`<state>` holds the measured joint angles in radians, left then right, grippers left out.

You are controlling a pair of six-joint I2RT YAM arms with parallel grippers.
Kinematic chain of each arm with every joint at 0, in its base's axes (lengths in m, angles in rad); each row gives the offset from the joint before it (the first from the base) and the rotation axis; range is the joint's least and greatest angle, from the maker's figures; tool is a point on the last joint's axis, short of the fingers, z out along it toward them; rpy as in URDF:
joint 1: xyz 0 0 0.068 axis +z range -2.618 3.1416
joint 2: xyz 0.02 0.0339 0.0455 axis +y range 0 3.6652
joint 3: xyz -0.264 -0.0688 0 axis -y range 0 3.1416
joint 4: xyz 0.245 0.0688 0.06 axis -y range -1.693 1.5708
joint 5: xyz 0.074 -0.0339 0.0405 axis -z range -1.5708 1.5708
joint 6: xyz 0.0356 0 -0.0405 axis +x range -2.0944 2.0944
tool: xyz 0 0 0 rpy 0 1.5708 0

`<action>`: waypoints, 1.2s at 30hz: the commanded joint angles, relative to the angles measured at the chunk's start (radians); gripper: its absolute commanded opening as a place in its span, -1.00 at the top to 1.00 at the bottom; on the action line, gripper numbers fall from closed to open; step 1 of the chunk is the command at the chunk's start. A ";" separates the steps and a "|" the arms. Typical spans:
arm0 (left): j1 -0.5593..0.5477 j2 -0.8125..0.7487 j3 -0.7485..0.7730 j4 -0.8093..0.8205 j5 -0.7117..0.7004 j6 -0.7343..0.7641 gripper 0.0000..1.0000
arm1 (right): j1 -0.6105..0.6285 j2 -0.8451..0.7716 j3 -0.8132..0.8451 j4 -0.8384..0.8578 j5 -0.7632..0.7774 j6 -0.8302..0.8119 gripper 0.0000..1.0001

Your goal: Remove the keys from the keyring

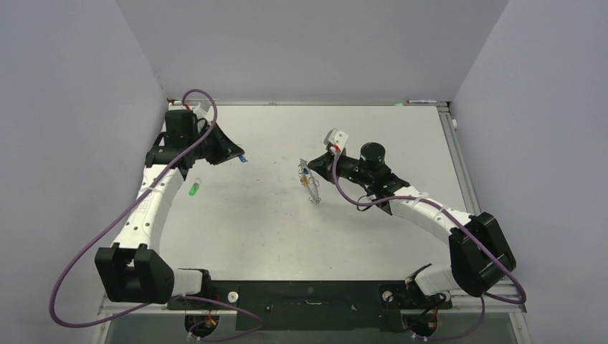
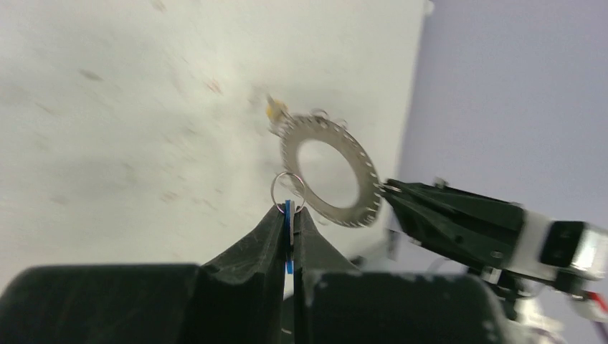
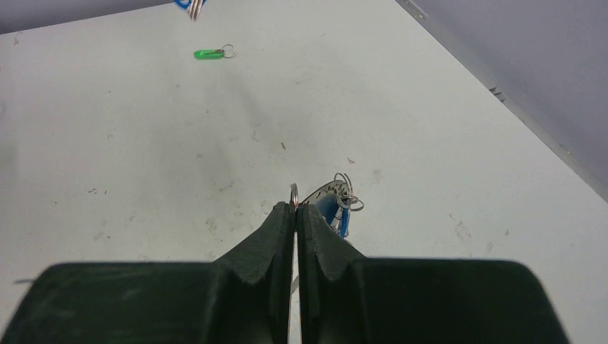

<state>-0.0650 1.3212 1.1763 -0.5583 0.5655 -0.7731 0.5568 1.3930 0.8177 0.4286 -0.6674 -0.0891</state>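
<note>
Left end effector (image 2: 289,209) is clamped on a blue-tagged key (image 2: 289,247), off the keyring (image 2: 330,170). Right end effector (image 3: 295,206) pinches the keyring's rim mid-table (image 1: 251,236). Left wrist shows the ring's face and a yellow tag (image 2: 273,111); right wrist sees it edge-on. Green-tagged key (image 1: 194,188) lies loose.

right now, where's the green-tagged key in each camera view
top external: the green-tagged key lies left of centre, about mid-height.
left wrist: not in it.
right wrist: near the top edge, left of centre.
shared landmark: the keyring, just right of centre in top external, the big flat ring mid-frame in left wrist, edge-on just beyond the fingertips in right wrist.
</note>
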 commanded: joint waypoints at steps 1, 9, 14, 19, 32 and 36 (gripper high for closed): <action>0.014 -0.014 0.069 -0.251 -0.423 0.563 1.00 | -0.007 -0.054 0.034 0.025 0.041 0.004 0.89; 0.014 -0.019 -0.046 -0.151 -0.839 0.979 1.00 | -0.006 -0.062 0.027 0.022 0.064 0.014 0.89; -0.016 0.065 -0.105 -0.016 -1.010 1.043 1.00 | -0.006 -0.060 0.015 0.049 0.069 0.028 0.90; -0.026 0.222 -0.101 0.085 -1.113 1.050 0.99 | -0.006 -0.071 0.006 0.048 0.077 0.034 0.89; -0.099 0.504 -0.067 0.158 -1.185 0.993 0.99 | -0.019 -0.072 0.010 0.013 0.092 0.052 0.89; -0.110 0.546 -0.055 0.137 -1.177 0.959 0.79 | -0.044 -0.073 0.018 -0.020 0.090 0.062 0.89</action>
<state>-0.1646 1.8423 1.0756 -0.4507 -0.5850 0.2310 0.5388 1.3777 0.8177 0.3824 -0.5850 -0.0467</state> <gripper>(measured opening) 0.057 0.058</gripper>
